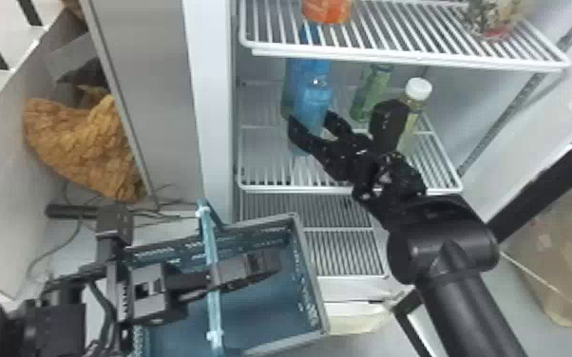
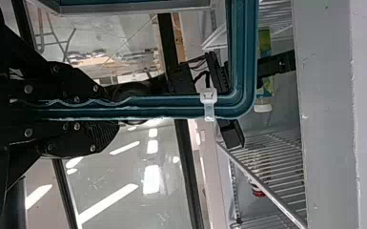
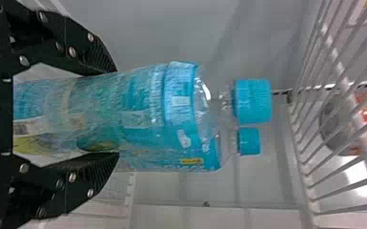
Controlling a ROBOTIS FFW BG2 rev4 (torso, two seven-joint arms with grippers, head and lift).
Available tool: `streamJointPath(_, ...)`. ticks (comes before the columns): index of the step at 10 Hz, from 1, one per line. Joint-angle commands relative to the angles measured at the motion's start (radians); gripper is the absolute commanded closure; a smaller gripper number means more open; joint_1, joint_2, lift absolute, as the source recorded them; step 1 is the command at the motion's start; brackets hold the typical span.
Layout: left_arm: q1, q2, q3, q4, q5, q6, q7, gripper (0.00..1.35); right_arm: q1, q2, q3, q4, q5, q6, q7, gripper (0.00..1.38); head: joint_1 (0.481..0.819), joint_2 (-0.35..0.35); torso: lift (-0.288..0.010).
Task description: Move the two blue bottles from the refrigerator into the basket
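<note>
Bottles, both blue, on the wire shelf [image 1: 271, 189] in the refrigerator [image 1: 209, 95], close together, with the near bottle [image 1: 311, 102] partly covering the far bottle [image 3: 209, 160]. Right claw [image 1: 312, 119] part closed, one finger along each side of the near bottle, pads seemingly against the label below the shoulder; how firm a squeeze, impossible to tell. Left claw [image 2: 114, 109] closed around the handle [image 1: 211, 304] of the basket [image 1: 309, 270], just outside and below the shelf. Judging by looks, thin clear plastic under a loose, shiny wrap: fairly heavy if full, a bit soft at the walls, liable to dent or slide under a light grip, unlikely to break. Best held on the straight body, across the label, well below the narrow neck and blue cap [image 3: 252, 101]. Squeeze enough to stop slipping, without crushing. Then lift only slightly, mindful of the shelf above [image 1: 394, 60], and draw straight out, clear of the far bottle, so as not to topple it. Lower gently into the basket, bottom first, keeping clear of the handle. For the far bottle, likely the same hold.
</note>
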Motion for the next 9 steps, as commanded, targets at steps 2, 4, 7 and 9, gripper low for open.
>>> streamJointPath(2,0.002,0.0,0.001,0.0,0.001,0.0,0.0,1.2,0.011,0.0,-0.003,-0.008,-0.003,-0.002,-0.009,1.27,0.695,-0.135,-0.22)
streamJointPath(4,0.002,0.0,-0.001,0.0,0.001,0.0,0.0,1.2,0.03,-0.005,-0.005,-0.037,-0.015,-0.017,-0.006,1.27,0.695,-0.139,-0.22)
streamJointPath(7,0.005,0.0,0.003,0.0,0.001,0.0,0.0,1.2,0.121,-0.008,-0.039,-0.145,-0.065,-0.014,0.017,1.27,0.695,-0.139,-0.22)
streamJointPath(9,0.01,0.0,0.005,0.0,0.001,0.0,0.0,1.2,0.214,-0.017,-0.071,-0.288,-0.067,0.079,0.03,1.27,0.695,-0.145,-0.22)
